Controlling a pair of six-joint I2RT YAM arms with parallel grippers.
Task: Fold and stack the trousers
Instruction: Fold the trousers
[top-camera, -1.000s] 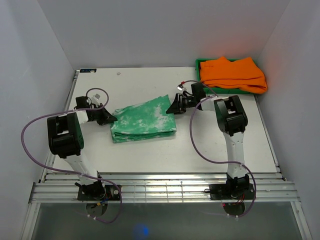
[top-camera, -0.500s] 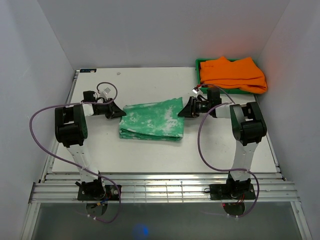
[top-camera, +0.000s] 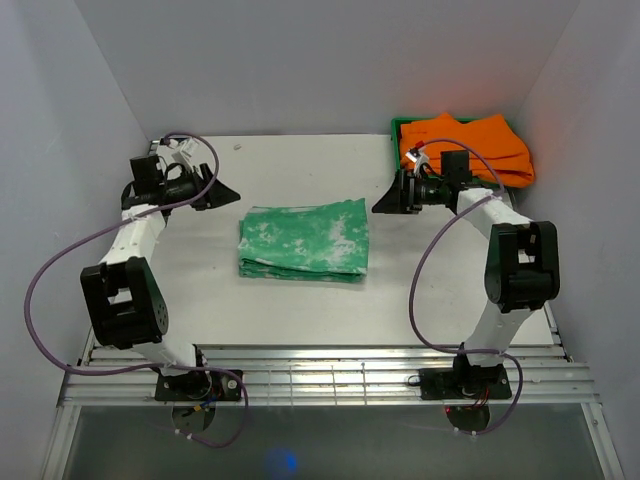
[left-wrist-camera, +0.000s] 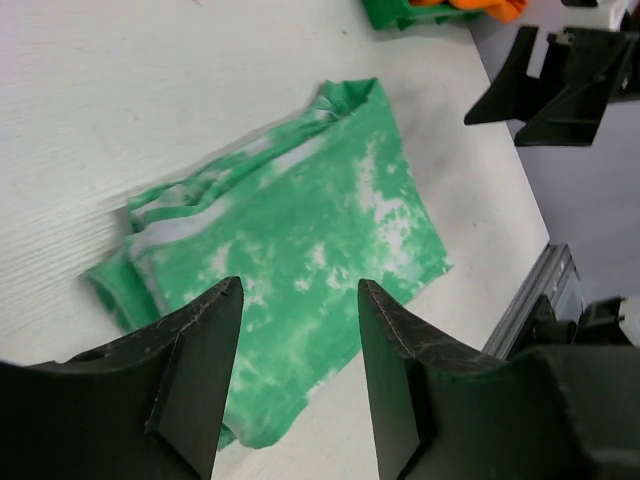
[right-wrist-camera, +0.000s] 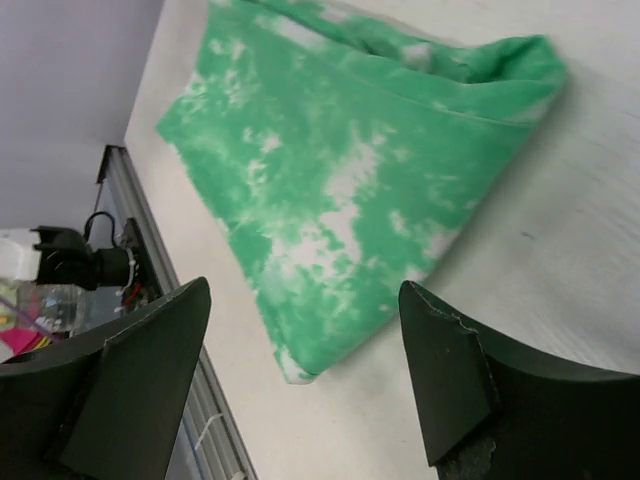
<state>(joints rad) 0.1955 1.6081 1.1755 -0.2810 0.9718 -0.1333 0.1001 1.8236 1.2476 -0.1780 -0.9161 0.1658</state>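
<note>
The trousers (top-camera: 304, 238), green with white mottling, lie folded into a flat rectangle in the middle of the white table (top-camera: 300, 290). They also show in the left wrist view as the trousers (left-wrist-camera: 300, 250) and in the right wrist view as the trousers (right-wrist-camera: 340, 170). My left gripper (top-camera: 222, 192) hovers to their upper left, open and empty, apart from the cloth. My right gripper (top-camera: 386, 203) is at their upper right, open wide with nothing between its fingers. Both are raised off the cloth.
A green tray (top-camera: 402, 130) at the back right corner holds folded orange garments (top-camera: 470, 148). Grey walls close in the left, right and back. A metal rail (top-camera: 330, 380) runs along the near edge by the arm bases.
Both grippers let go of the trousers, opened, and pulled back outward and toward the far side. The folded trousers came to rest flat mid-table, slightly right of where they were.
</note>
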